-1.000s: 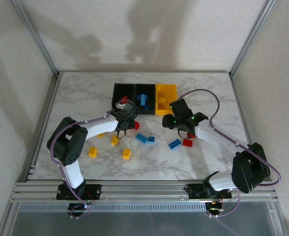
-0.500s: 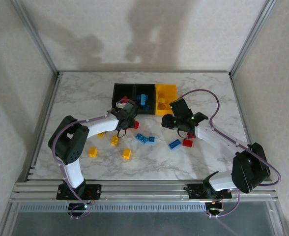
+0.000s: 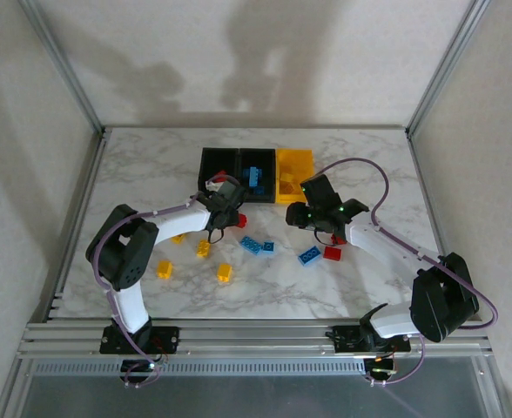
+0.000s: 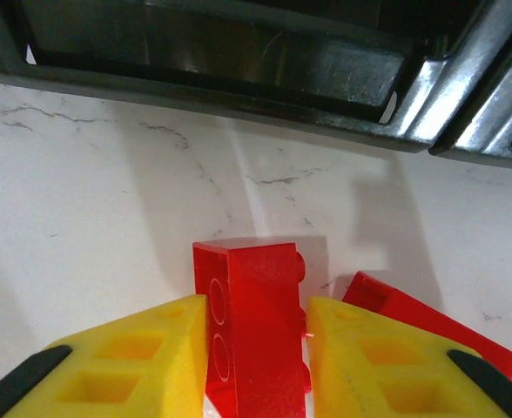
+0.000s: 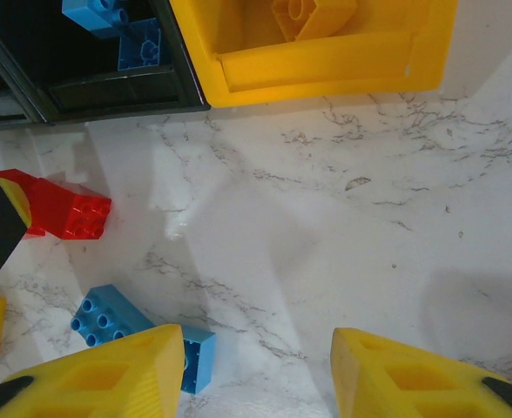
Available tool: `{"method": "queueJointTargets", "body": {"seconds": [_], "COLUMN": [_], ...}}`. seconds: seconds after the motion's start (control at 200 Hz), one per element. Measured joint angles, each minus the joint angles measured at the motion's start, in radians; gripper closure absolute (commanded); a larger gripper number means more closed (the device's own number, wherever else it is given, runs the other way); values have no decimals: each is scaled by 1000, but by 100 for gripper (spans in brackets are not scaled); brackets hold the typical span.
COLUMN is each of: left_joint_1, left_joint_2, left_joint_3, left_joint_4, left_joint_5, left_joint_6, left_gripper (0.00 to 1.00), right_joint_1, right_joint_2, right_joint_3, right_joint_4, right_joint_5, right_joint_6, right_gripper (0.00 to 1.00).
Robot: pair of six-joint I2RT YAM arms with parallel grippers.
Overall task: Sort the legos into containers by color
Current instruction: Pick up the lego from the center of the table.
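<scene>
Pinching a red lego [image 4: 252, 287] from both sides, left end effector [image 4: 256, 315] nearly closed, near a black container [image 4: 239, 61].

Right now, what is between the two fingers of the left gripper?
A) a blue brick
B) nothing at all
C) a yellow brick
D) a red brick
D: in the left wrist view, a red brick stands on its side between the yellow fingers of the left gripper, with both fingers close against it.
</scene>
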Motion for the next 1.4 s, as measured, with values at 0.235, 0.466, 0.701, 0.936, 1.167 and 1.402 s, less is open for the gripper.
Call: {"method": "queueJointTargets", "body": {"seconds": [0.235,0.466,0.701,0.936,1.167,1.402], "left_joint_1": [10,11,13,32,32,35], "left_joint_2": [-17,-34,-39,0,24,46], "left_joint_3": [-20,-53,-56,-41,-14,4], "left_joint_4": [-8,-38,-43,-41,-38,-31], "left_joint_5": [-3,-4,-4,14,59,84], "left_joint_6": [0,0,0,25,45,59], "left_gripper": [61,51,50,40,36,42], "right_joint_1": [0,0,1,1,1,1], "right_joint_2": [0,0,0,0,0,0], "right_joint_3": [0,-1,-1,-1,-1,-1], "right_joint_4": [2,11,12,12,13,18], "right_joint_5": [-1,-16,-19,-19,-19,-19], "right_joint_6": [0,4,4,5,7,7], "right_gripper": [52,52,52,52,52,52]}}
